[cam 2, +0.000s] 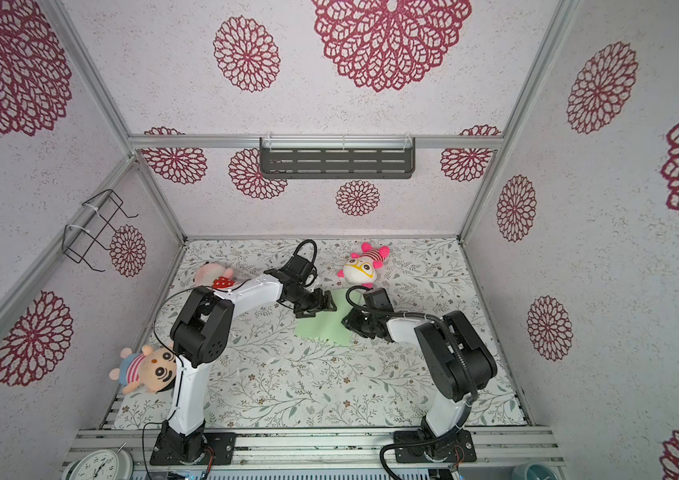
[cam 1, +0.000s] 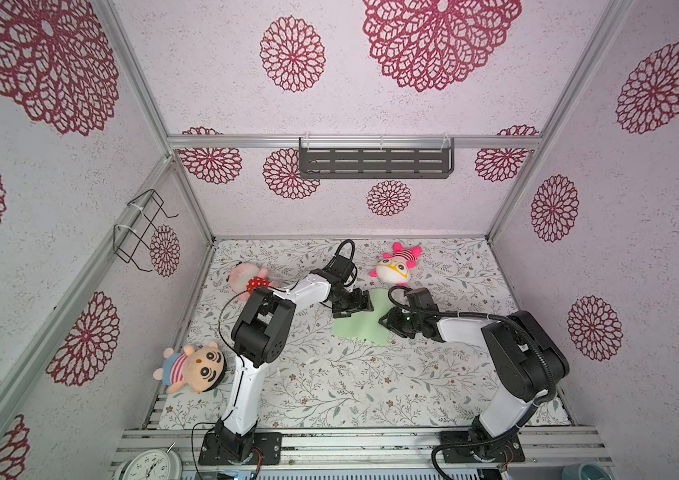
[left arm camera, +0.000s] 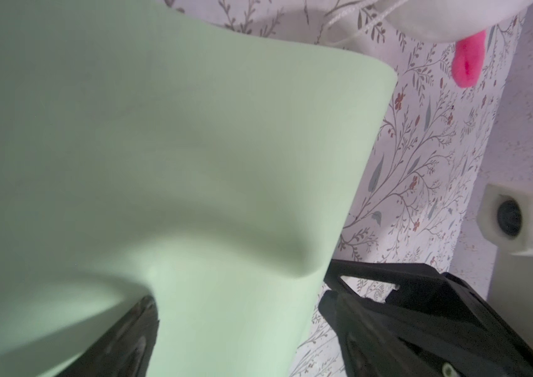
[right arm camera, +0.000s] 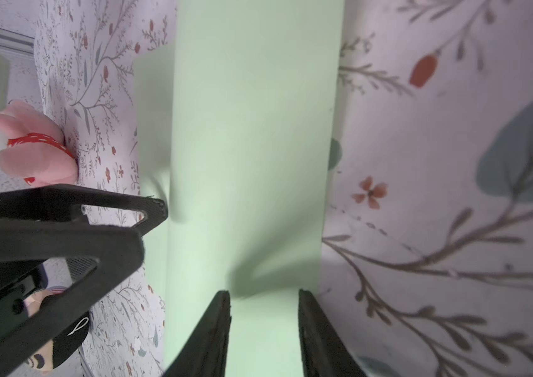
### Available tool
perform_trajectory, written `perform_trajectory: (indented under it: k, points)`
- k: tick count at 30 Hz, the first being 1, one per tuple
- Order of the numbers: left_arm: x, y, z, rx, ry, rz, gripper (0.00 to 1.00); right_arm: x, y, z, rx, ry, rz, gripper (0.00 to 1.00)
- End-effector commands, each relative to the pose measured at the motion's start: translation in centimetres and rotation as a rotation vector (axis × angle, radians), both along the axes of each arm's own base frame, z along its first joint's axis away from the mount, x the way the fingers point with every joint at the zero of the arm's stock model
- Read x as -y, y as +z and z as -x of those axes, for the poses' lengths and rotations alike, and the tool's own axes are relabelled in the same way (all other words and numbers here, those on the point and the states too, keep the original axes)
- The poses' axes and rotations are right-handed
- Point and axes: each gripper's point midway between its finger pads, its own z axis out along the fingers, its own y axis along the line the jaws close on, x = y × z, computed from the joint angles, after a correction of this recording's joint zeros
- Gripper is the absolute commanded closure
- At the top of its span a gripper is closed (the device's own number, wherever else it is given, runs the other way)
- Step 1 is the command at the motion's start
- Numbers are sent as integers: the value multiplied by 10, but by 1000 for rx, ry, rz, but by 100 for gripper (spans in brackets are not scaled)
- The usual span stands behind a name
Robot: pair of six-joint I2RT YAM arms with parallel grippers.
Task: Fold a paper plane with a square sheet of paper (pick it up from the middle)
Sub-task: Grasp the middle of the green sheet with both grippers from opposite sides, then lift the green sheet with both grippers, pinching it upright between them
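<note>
Pale walls (cam 1: 371, 104) printed with dark red flower medallions are seen round a table under a leaf-and-flower cloth (cam 1: 329, 395). On the back wall a dark slotted shelf (cam 1: 375, 162) is mounted, and a wire rack (cam 1: 142, 228) is fixed to the side frame.

Near the middle of the cloth, toward the far side, the sheet of paper (cam 1: 360, 326) (cam 2: 323, 328) is found in both top views, pale green and flanked by the two arms. It is bowed rather than flat, and its near corner rests on the cloth.

The left gripper (cam 1: 364, 303) (cam 2: 327, 305) is placed at the sheet's far left edge. In the left wrist view (left arm camera: 239, 293) its jaws are shown spread wide, with the paper (left arm camera: 160, 163) running between them and buckled beside one fingertip (left arm camera: 330, 280); no pinch is made.

The right gripper (cam 1: 383, 322) (cam 2: 346, 322) is set at the sheet's right edge. In the right wrist view (right arm camera: 263, 293) its fingers (right arm camera: 222, 326) are seen only partly apart, with a strip of the paper (right arm camera: 248, 163) filling the gap; a firm pinch is not shown.

Three soft toys are laid around. A toy with yellow glasses (cam 1: 396, 266) is just beyond the sheet, a pink toy in a red dotted dress (cam 1: 250, 278) is behind the left arm, and a boy doll in a striped shirt (cam 1: 196, 368) is near the front left corner. A white clock (cam 1: 150, 465) is partly seen below the table's front rail.
</note>
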Motion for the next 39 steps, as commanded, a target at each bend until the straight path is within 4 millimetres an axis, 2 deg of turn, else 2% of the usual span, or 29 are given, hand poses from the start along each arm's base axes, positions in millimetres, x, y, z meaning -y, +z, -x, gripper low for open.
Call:
perform_trajectory:
  k: [1, 11, 15, 18, 21, 27, 33, 35, 36, 39]
  points:
    - [-4, -23, 13, -87, 28, 21, 11, -1, -18, 10, -49, 67, 30, 61]
    - [-5, -21, 9, -96, 56, 73, 15, -32, -24, 7, -54, 183, -8, 62]
    - [-3, -18, 6, -97, 64, 102, 29, -36, -23, 6, -45, 185, -27, 62]
    - [0, -9, 1, -80, 71, 145, 38, -36, -11, 3, 5, 181, -47, 62]
    - [2, 2, -5, -49, 70, 187, 50, -35, 12, 0, 80, 179, -92, 60]
    - [-1, 18, -5, -15, 41, 240, 68, -12, 57, -3, 233, 131, -182, 53]
    - [0, 61, 6, 43, -21, 350, 69, -2, 73, -5, 263, 122, -241, 43]
    - [1, 73, 13, 51, -41, 390, 69, -6, 79, -5, 271, 135, -284, 37]
    - [1, 88, 16, 73, -52, 418, 69, -8, 83, -6, 275, 141, -310, 35]
    - [2, 96, 26, 73, -67, 457, 69, -16, 97, -5, 300, 168, -392, 25]
